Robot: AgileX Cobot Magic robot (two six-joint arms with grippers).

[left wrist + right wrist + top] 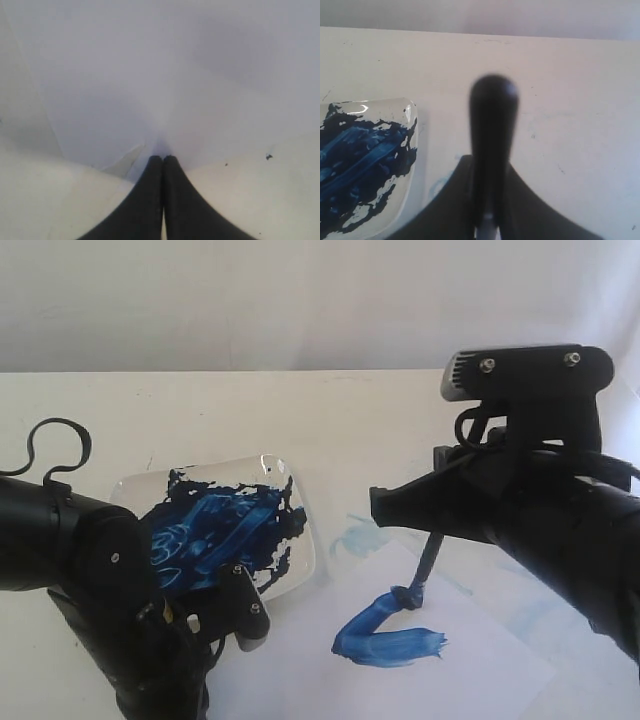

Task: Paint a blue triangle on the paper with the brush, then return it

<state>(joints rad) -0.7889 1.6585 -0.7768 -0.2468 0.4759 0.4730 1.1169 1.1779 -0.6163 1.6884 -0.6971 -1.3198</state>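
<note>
My right gripper (390,508) is shut on the brush (428,562), whose black handle stands up between the jaws in the right wrist view (492,120). The blue-stained tip touches the paper (480,665) at the top of a fresh stroke. Of the blue triangle (385,638), two joined thick dark-blue strokes show: a flat one and one rising to the brush tip. My left gripper (250,630) is shut with nothing between its fingers. Its tips (163,160) rest at the paper's (150,75) left edge.
A square clear dish (308,540) smeared with dark blue paint sits left of the paper and behind my left arm. Its rim (413,112) also shows in the right wrist view. Faint pale-blue smears (350,537) mark the table just beyond the paper's far corner.
</note>
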